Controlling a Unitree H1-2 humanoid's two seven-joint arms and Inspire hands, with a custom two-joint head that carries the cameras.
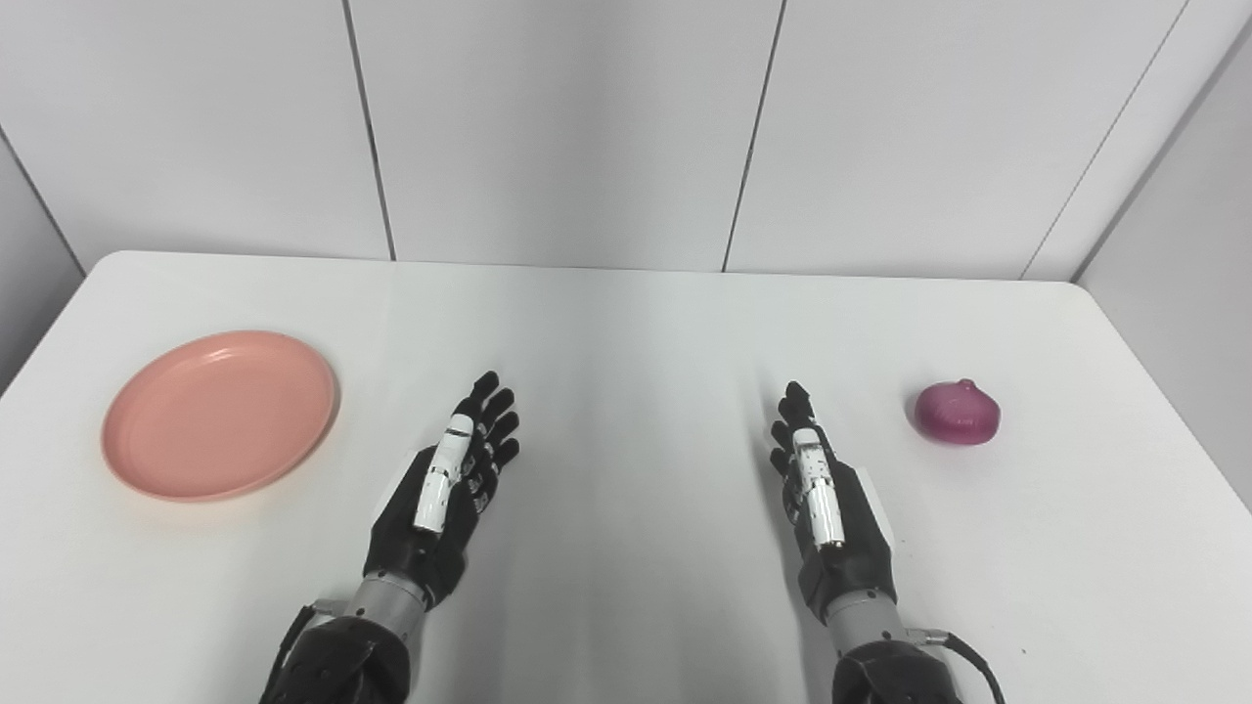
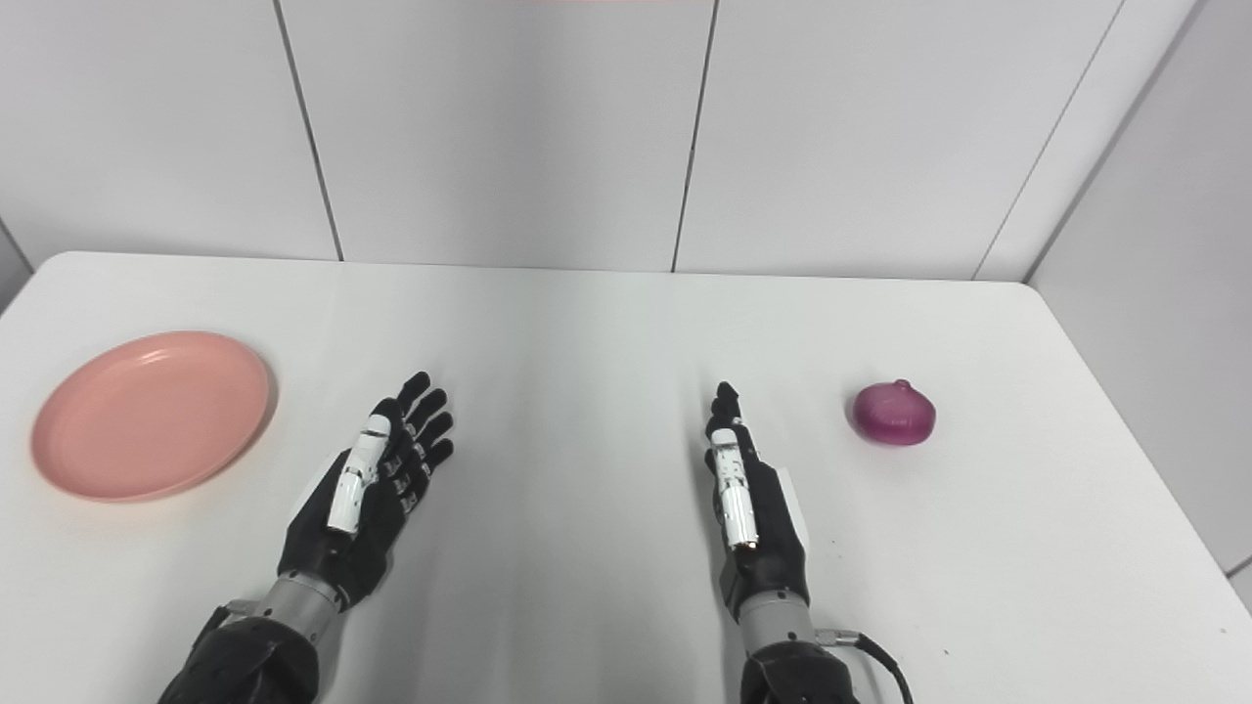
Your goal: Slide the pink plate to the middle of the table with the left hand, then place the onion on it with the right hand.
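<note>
Resting on the white surface (image 1: 626, 323) with fingers spread, holding nothing: left hand (image 1: 445, 494) right of the plate (image 1: 221, 413), right hand (image 1: 827, 499) beyond, onion (image 1: 958, 412) farthest right.

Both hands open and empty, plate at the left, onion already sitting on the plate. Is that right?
Not quite. The onion is not on the plate; it lies on the bare table at the right, beyond the right hand. The left eye view shows it. The left hand is open too.
</note>
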